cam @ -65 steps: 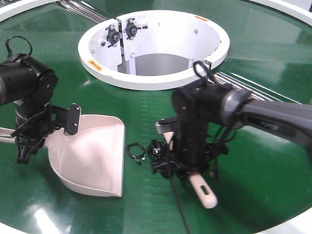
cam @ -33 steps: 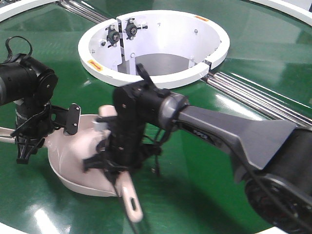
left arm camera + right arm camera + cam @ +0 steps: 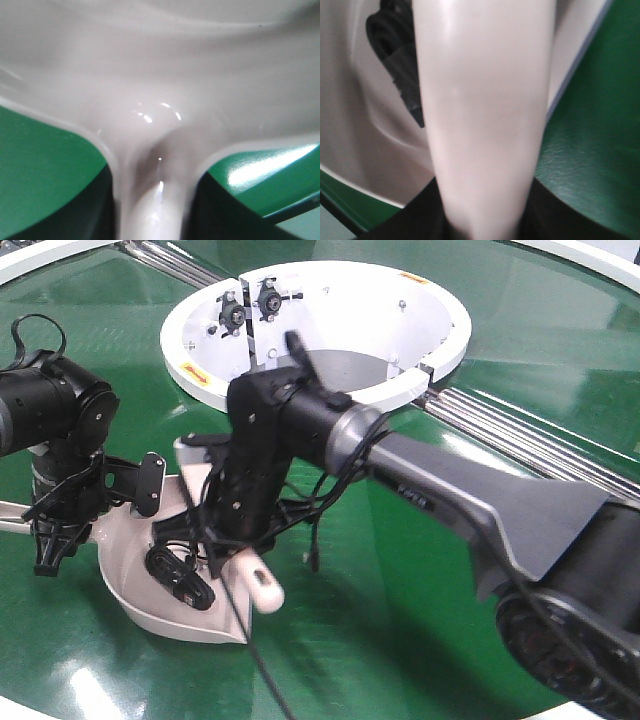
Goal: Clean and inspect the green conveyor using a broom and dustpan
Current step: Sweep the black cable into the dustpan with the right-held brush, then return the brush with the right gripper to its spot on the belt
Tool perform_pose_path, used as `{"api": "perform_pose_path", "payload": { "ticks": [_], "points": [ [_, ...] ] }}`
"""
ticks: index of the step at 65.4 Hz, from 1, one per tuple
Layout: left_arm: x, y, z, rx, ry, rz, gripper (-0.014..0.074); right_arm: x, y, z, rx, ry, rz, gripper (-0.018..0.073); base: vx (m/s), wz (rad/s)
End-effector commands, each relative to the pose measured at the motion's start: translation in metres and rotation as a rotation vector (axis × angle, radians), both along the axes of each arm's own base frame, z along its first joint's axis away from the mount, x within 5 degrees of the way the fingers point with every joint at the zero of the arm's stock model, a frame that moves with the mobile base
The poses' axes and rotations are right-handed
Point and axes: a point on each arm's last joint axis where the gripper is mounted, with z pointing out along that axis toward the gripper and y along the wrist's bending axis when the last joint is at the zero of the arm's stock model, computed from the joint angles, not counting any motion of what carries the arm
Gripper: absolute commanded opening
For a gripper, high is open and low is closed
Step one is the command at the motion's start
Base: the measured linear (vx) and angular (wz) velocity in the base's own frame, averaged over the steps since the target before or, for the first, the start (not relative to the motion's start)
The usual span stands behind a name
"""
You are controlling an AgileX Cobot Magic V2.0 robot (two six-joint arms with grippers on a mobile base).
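Note:
The pale pink dustpan (image 3: 125, 585) lies on the green conveyor (image 3: 340, 660) at the left. My left gripper (image 3: 52, 538) is shut on its handle; the left wrist view shows the handle (image 3: 155, 200) between dark fingers (image 3: 95, 210). My right gripper (image 3: 235, 530) reaches across and is shut on the broom, whose rounded handle end (image 3: 262, 586) sticks out over the pan's right edge. The broom (image 3: 485, 115) fills the right wrist view, above the pan (image 3: 350, 100). Black cable debris (image 3: 180, 576) lies inside the pan and also shows in the right wrist view (image 3: 395, 45). The bristles are hidden.
The white ring hub (image 3: 315, 405) stands behind both arms, with black fittings on its inner wall. Silver rails (image 3: 520, 435) run off to the right of it. My right arm (image 3: 470, 505) crosses the belt from the lower right. A thin black cable hangs below the right gripper.
My right arm swept left with the broom, from mid-belt to over the dustpan. The black cable pieces went from the belt into the pan. The left arm and pan stayed put.

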Motion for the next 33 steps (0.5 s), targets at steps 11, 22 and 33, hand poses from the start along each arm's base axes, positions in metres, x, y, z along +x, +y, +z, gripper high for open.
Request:
{"api": "perform_pose_path", "payload": {
  "ticks": [11,22,33],
  "points": [
    [-0.003,0.000,0.025,0.004,-0.050,0.012,-0.0006,0.005,-0.064,0.067,-0.052,-0.135,-0.059,-0.0004,0.00,0.00],
    [-0.003,0.000,0.025,0.004,-0.050,0.012,-0.0006,0.006,-0.118,0.075,-0.130,-0.146,-0.124,-0.0004,0.00,0.00],
    [-0.003,0.000,0.025,0.004,-0.050,0.012,-0.0006,0.000,-0.167,0.079,-0.152,-0.160,-0.149,-0.0004,0.00,0.00]
  ]
}}
